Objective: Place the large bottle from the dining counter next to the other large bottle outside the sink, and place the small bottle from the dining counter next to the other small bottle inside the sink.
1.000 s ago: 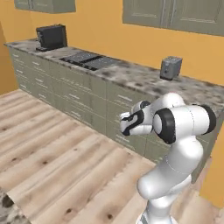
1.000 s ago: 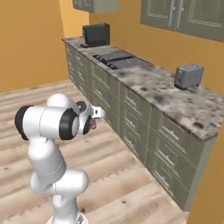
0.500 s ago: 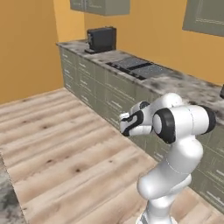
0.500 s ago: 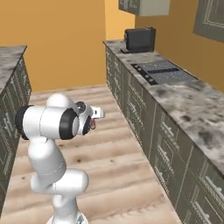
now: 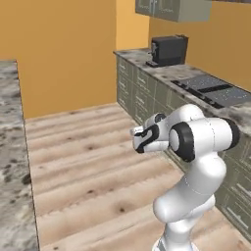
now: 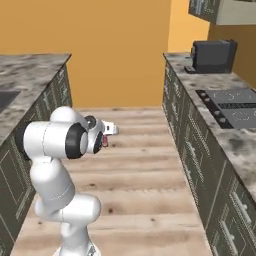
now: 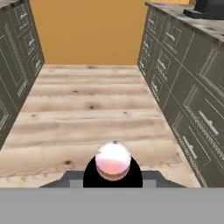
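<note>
My gripper (image 7: 113, 176) is shut on a bottle (image 7: 113, 160), seen end-on in the hand view as a pale pinkish round top over a dark body. Whether it is the large or the small bottle I cannot tell. The right base view shows the gripper (image 6: 106, 138) held close in front of the arm at chest height, with a bit of red under it. The left base view has the gripper (image 5: 139, 140) over the wooden floor. A dark recess (image 6: 5, 98) in the left counter is cut off by the frame; I cannot tell if it is the sink. The other bottles are out of view.
I stand in an aisle of wooden floor (image 7: 94, 114) between two runs of green-grey cabinets. The right counter (image 6: 220, 125) carries a black cooktop (image 6: 231, 106) and a dark coffee machine (image 6: 214, 56). A mottled stone counter (image 5: 11, 162) lies to the left. An orange wall (image 6: 115, 50) closes the aisle.
The whole picture has swung: the base has turned along the aisle, so the cabinets now flank me. The arm keeps its tucked pose with the bottle in the gripper.
</note>
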Available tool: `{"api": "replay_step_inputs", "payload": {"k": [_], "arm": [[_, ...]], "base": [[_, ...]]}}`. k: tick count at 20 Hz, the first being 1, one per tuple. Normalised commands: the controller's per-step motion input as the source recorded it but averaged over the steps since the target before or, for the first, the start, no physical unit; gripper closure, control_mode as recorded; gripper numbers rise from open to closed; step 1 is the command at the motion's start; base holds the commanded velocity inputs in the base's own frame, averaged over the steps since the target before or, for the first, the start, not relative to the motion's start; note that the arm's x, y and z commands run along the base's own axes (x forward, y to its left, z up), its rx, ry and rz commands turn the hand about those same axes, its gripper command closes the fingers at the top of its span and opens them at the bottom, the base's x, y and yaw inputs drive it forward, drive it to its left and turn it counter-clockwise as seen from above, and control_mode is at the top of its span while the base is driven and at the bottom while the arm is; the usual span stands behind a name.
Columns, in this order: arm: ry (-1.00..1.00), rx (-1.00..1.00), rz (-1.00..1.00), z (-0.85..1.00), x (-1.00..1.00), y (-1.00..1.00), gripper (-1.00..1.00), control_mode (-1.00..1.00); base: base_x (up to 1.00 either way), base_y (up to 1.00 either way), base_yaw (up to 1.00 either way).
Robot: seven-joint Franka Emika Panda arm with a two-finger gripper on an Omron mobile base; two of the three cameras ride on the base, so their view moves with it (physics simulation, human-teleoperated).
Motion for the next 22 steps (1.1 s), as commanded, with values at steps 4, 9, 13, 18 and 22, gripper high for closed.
{"api": "replay_step_inputs", "payload": {"k": [4, 9, 13, 18, 22], "arm": [[0.0, 0.0, 0.0, 0.0, 0.0, 0.0, 1.0, 1.0], [0.0, 0.0, 0.0, 0.0, 0.0, 0.0, 1.0, 1.0], [0.0, 0.0, 0.0, 0.0, 0.0, 0.0, 1.0, 1.0], [0.0, 0.0, 0.0, 0.0, 0.0, 0.0, 1.0, 1.0], [0.0, 0.0, 0.0, 0.0, 0.0, 0.0, 1.0, 1.0]], "base": [[1.0, 0.0, 0.39], [1.0, -0.25, 0.34], [1.0, -0.4, 0.32], [1.0, -0.41, 0.35], [1.0, -0.42, 0.39]]}}
